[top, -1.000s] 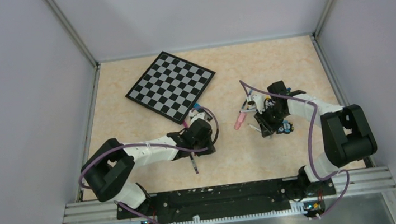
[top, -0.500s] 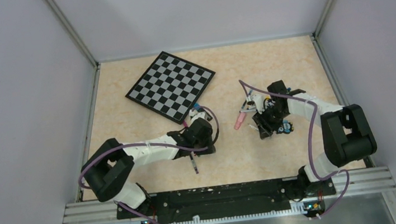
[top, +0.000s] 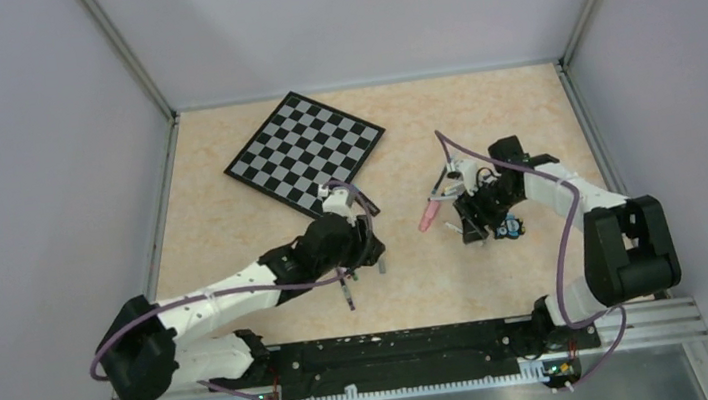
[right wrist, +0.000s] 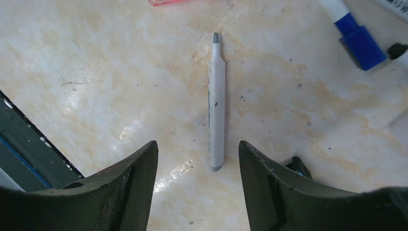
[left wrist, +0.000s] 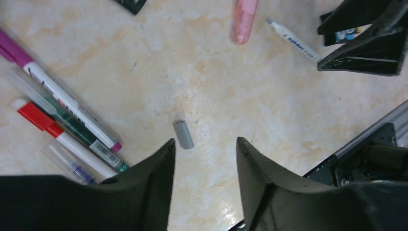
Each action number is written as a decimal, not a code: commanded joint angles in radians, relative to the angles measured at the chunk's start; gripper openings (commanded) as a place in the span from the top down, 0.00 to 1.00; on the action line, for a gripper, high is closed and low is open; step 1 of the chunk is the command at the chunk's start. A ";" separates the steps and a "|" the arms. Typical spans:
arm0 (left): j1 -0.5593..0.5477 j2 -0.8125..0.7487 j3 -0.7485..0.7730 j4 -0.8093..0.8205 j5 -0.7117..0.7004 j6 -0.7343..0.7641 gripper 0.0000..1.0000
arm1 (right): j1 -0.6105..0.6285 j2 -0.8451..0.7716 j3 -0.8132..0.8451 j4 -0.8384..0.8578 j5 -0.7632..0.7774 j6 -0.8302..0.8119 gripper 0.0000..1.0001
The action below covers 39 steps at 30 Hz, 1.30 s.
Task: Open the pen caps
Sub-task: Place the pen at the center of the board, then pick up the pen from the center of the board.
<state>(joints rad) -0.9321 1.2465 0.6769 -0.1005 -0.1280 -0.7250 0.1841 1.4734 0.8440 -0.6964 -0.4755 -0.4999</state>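
A loose grey pen cap lies on the table just beyond my left gripper, which is open and holds nothing. In the top view the same grey cap lies beside the left gripper. An uncapped grey pen lies flat between the fingers of my right gripper, which is open and not touching it. Capped pens lie to the left: a purple cap and a red cap. A blue cap shows at the right.
A pink highlighter lies between the two arms. The checkered board sits at the back left. A small black-and-blue figure stands right beside the right gripper. A dark pen lies near the front edge.
Both grippers have opened. The grey cap has dropped from the left gripper onto the table and the grey pen lies free under the right one. The left arm has swung and lifted.
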 commanded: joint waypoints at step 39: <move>-0.002 -0.507 -0.515 0.539 -0.021 0.021 0.01 | -0.382 0.415 0.569 -0.453 -0.094 -1.406 0.44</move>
<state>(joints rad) -0.9321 0.7143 0.1692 0.3637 -0.1722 -0.7017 -0.2138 1.8549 1.3708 -1.1896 -0.6163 -1.8938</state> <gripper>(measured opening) 0.987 0.579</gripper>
